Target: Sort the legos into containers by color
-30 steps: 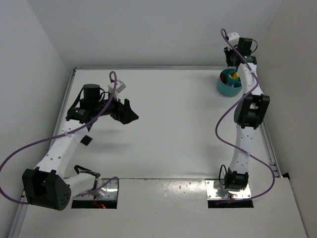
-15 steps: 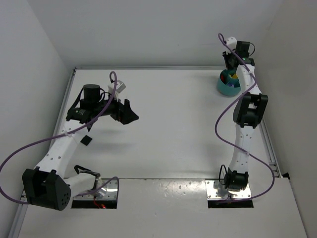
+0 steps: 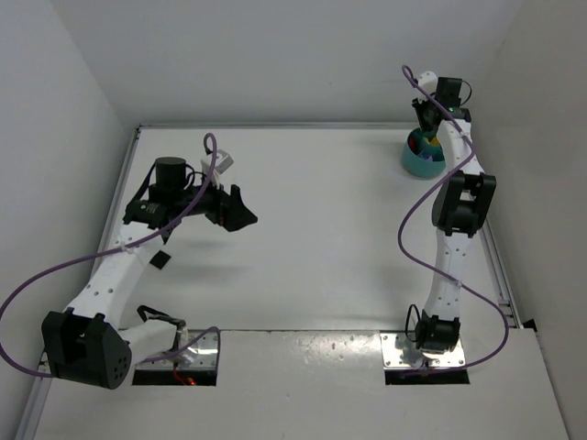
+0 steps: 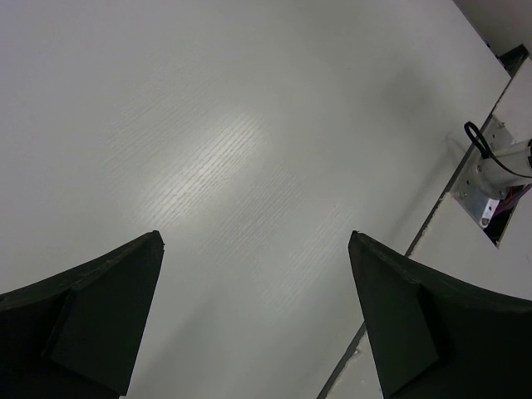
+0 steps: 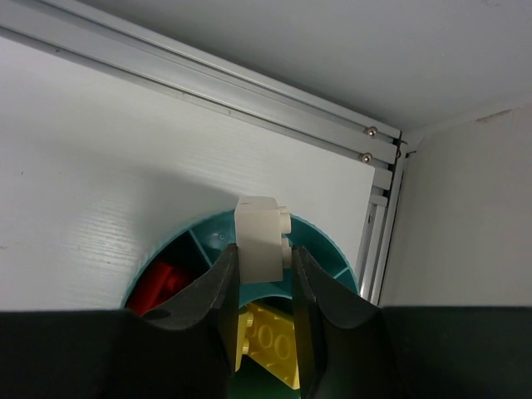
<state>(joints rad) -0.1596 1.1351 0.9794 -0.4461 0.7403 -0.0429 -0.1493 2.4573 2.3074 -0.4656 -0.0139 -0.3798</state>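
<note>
Over teal dish (image 5: pixel 326 253) | R hand (image 5: pixel 263 253) clamped on cream brick (image 5: pixel 259 229) btwn fingertips | L hand (image 4: pixel 255 241) wide open, empty

Teal dish (image 5: pixel 324 241) near half, cream brick (image 5: pixel 259 237) base hidden behind right fingers (image 5: pixel 220 307).

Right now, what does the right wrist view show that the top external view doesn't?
Only the right wrist view: the right gripper clamping a cream-white brick above the teal dish, red brick and yellow brick in separate wedges. Only the top external view: the left gripper, far off over the table. Both: the teal dish near the back right corner.
</note>
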